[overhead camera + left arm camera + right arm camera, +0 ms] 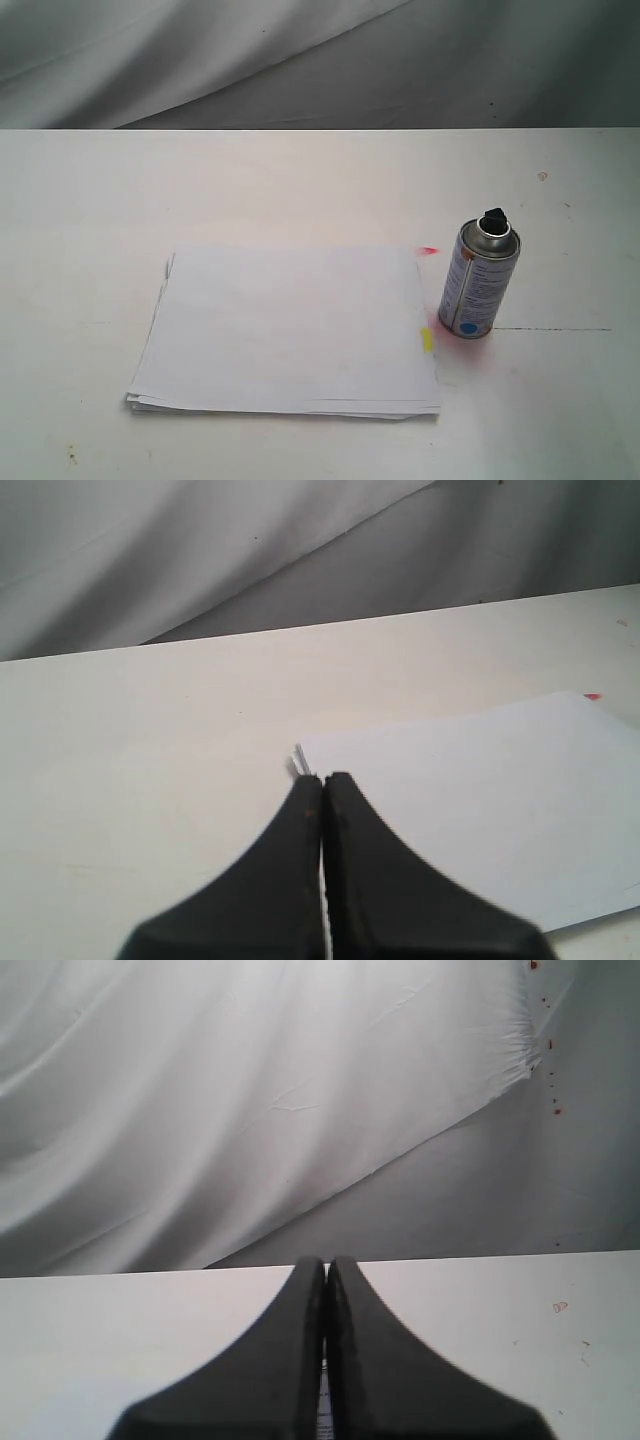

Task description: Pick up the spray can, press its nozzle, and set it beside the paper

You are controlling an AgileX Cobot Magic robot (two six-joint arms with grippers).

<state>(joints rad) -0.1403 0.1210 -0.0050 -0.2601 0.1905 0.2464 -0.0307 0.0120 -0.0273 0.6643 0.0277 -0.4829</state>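
The spray can (479, 281) stands upright just right of the paper (288, 328).

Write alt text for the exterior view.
A silver spray can with a black nozzle stands upright on a white table, close beside the right edge of a stack of white paper. Grey cloth hangs behind.

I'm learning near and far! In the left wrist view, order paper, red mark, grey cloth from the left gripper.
1. paper, right at the left gripper tips.
2. red mark, at the paper's far corner.
3. grey cloth, behind the table.
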